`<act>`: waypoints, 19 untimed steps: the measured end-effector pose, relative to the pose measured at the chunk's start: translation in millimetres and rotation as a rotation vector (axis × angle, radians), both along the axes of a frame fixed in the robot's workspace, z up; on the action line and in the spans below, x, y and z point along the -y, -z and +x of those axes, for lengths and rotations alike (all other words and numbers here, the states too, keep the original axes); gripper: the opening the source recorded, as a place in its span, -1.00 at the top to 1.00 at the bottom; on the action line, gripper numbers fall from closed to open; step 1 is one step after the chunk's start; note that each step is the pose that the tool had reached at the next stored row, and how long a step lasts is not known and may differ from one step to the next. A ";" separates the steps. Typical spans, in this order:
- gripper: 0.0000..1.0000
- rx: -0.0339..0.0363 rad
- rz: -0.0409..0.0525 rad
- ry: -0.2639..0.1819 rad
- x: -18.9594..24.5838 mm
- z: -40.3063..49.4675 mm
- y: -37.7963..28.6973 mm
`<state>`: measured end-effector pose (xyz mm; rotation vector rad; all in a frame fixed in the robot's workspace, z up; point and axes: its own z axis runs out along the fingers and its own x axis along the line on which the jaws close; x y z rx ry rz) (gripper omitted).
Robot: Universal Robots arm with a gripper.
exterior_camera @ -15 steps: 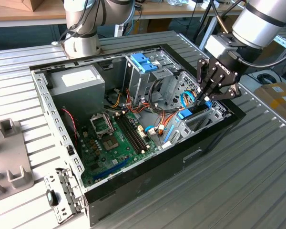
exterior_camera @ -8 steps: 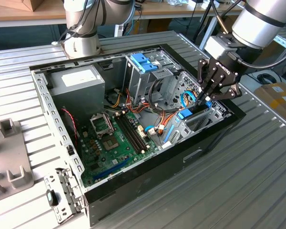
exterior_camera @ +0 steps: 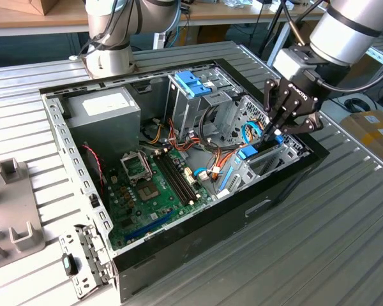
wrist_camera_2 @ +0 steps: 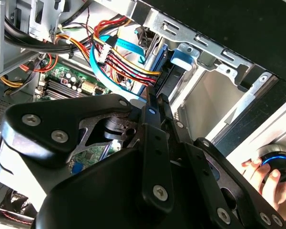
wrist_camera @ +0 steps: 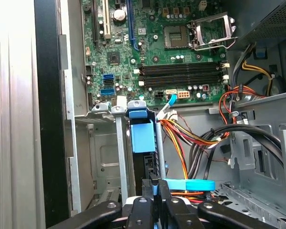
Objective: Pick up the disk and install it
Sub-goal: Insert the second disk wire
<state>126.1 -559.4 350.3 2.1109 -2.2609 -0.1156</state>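
Blue-railed disk (wrist_camera: 143, 138), rigid, fairly heavy and shock-sensitive, stands edgewise in its bay at the case's 3 o'clock. Gripper (wrist_camera: 154, 187) fingers pinch its rail edge, the safest hold.

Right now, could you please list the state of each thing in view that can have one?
Computer case: lying on its side, panel off, interior exposed.
Disk: standing on edge in the metal drive bay, light-blue carrier rail uppermost.
Gripper: lowered onto the disk's rail, fingers closed on it.
CPU socket: empty, retention frame in place.
Memory slots: unpopulated.
Blue latch: seated atop the upper drive cage.
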 end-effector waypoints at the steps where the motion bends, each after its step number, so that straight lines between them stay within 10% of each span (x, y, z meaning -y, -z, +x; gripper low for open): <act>1: 0.67 0.0000 0.0000 0.000 0.0 -0.1 0.5; 19: 0.67 -0.0001 -0.0003 -0.001 -2.0 -0.1 6.7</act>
